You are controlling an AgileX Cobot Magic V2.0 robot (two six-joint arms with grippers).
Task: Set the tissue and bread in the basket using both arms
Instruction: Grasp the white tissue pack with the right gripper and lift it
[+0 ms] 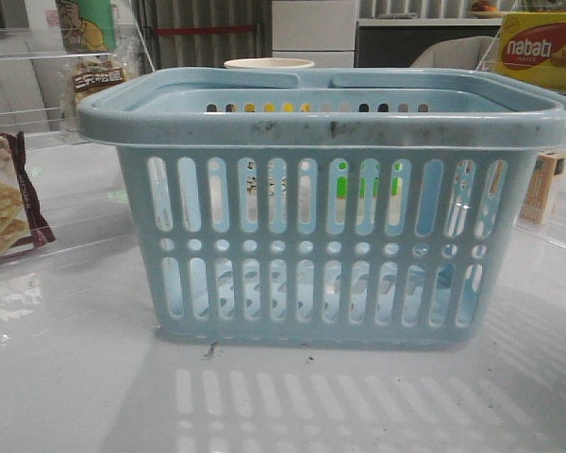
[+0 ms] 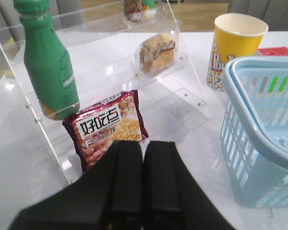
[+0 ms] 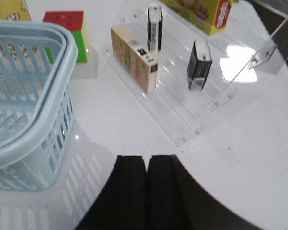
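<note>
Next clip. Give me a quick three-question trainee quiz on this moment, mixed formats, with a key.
1. True or false: the left gripper is shut and holds nothing.
2. Multiple choice: where does the bread sit? A) inside the basket; B) on a step of the clear acrylic stand; C) flat on the table beside the yellow cup.
3. Fill in: in the right wrist view, two black tissue packs stand upright on the clear ______ rack, apart from the right gripper.

Key: 1 true; 2 B; 3 acrylic.
</note>
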